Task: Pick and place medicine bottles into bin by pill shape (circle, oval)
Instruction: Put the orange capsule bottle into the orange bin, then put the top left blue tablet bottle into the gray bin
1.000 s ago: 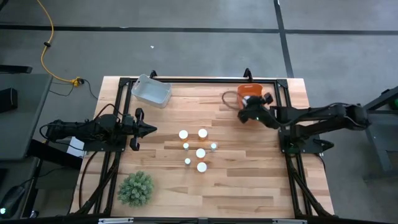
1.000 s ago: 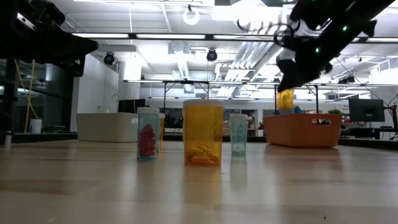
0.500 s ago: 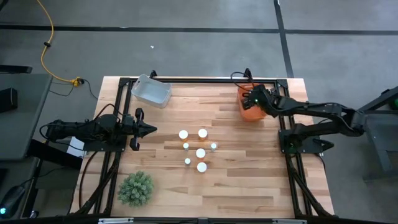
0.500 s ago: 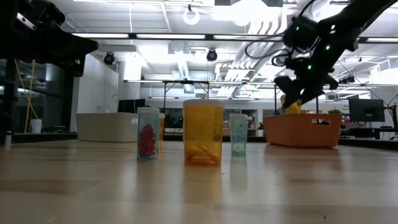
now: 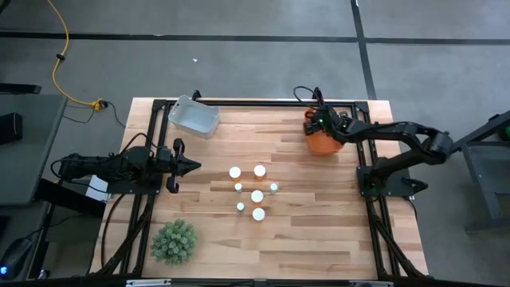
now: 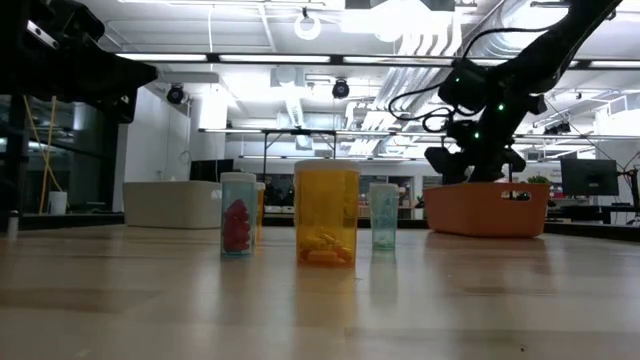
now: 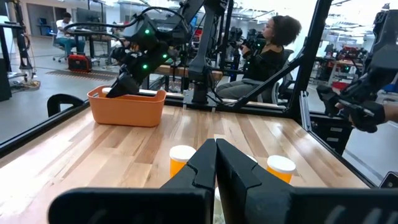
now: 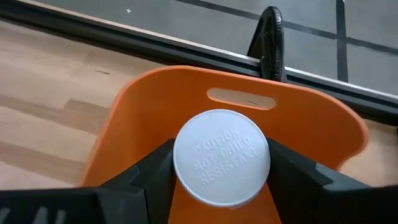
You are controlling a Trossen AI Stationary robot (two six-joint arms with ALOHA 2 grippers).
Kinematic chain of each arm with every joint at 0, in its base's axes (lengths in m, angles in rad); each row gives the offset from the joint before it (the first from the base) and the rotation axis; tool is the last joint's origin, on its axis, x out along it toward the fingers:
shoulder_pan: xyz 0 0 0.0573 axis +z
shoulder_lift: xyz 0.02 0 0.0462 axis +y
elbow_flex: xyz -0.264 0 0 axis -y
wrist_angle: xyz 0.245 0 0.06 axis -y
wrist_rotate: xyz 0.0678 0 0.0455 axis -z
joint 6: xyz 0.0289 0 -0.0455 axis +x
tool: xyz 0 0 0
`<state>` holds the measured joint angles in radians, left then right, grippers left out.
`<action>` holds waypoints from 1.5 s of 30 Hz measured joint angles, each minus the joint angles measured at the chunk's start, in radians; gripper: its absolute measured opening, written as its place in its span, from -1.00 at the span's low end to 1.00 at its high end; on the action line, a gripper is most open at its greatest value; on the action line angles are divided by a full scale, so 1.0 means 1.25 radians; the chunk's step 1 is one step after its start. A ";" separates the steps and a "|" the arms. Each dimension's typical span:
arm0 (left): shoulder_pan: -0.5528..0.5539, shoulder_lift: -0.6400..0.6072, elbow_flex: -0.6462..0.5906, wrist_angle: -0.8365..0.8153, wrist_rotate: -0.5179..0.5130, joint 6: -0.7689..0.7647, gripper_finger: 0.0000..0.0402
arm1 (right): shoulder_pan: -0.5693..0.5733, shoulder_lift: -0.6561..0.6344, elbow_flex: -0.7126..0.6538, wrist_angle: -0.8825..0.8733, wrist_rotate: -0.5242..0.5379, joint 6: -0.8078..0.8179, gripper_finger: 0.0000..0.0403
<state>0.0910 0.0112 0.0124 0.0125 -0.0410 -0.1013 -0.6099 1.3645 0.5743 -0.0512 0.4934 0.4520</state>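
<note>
Our right gripper has its two fingers clamped on either side of a white-capped medicine bottle, the cap facing the wrist camera and reading as not child-resistant. The bottle sits directly over the open mouth of the orange bin, whose handle slot and far wall frame it. From above, we see the right gripper at the far right corner of the table, right on top of the orange bin; from the table-level camera it dips just to the bin's rim.

To finish this step well, we judge that we should let the bottle go only once it is low inside the walls, so it does not bounce out or clip the rim. We should spread the fingers fully, then lift straight up before swinging away, so the fingers do not catch the near wall.

Our left gripper waits at the left side of the table, fingers pressed together and holding nothing.

Seven more capped bottles stand clustered at mid-table. A grey bin sits at the far left corner and a green spiky plant ball at the near left.
</note>
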 joint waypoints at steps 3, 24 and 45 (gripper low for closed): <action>0.000 0.000 0.000 0.000 0.000 0.000 -1.00 | 0.000 0.021 0.000 0.014 -0.002 -0.003 0.00; 0.000 0.000 0.000 0.000 0.000 0.000 -1.00 | 0.001 0.033 0.000 0.027 0.008 -0.027 0.33; 0.000 0.000 0.000 0.000 0.000 0.000 -1.00 | 0.237 -0.288 0.000 0.144 -0.214 -0.256 0.39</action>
<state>0.0910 0.0113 0.0124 0.0124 -0.0410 -0.1013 -0.3130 1.0045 0.5739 0.1287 0.2260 0.1323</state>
